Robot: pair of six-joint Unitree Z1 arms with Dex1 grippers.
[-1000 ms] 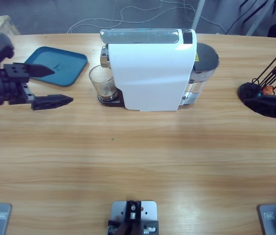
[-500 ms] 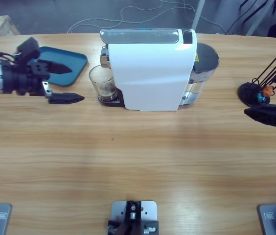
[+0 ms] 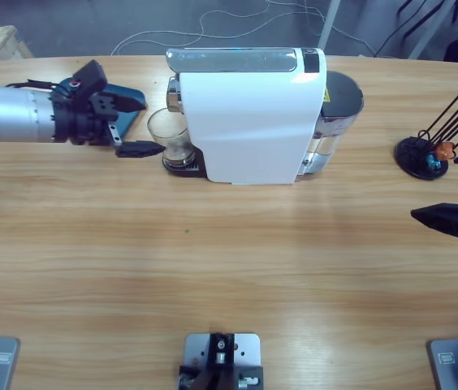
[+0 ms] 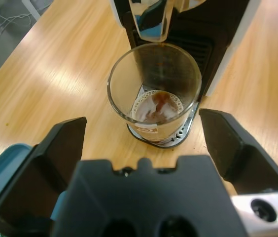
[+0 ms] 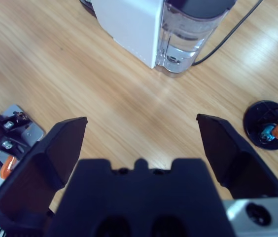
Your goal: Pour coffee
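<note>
Left hand near coffee

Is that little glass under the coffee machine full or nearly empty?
Nearly empty. The left wrist view shows the glass standing upright under the spout, with only a shallow layer of coffee at its bottom.

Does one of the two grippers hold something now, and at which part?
Nothing is held. The left gripper is open, facing the glass tumbler without touching it; the right gripper is open over bare table.
</note>
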